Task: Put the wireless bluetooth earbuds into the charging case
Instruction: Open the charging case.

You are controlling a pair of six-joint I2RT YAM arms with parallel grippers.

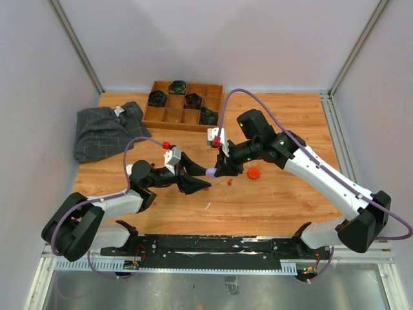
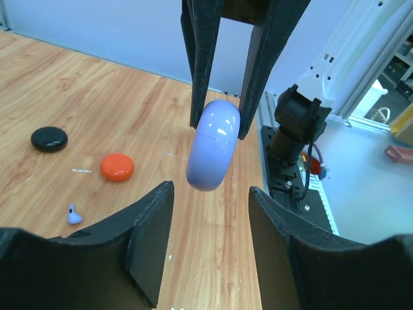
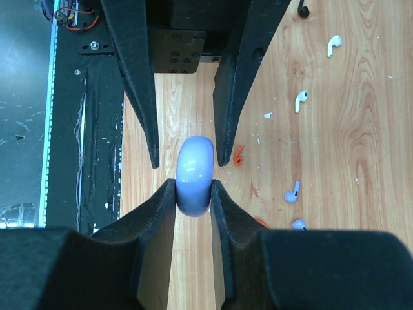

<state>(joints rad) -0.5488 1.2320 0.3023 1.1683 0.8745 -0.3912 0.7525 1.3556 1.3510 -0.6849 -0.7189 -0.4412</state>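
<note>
Right gripper [image 3: 193, 190] pinches closed lilac case [image 3: 195, 171]; left gripper [image 2: 211, 195] open, flanking it; wooden tray [image 1: 169, 116] holds four dark crumpled bundles

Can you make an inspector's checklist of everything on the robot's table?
Surface: wooden table, white specks on it.
Job's things: lilac case, gripped; white earbuds, lilac earbuds, orange earbud and black earbud loose on the table; orange case and black case lying there too.
Clutter: grey cloth; wooden tray holding dark crumpled bundles.
Grippers: right gripper, jaws shut on lilac case; left gripper, jaws open either side of it.
Cables: purple cables loop over both arms.
Surroundings: grey walls, metal frame.
</note>
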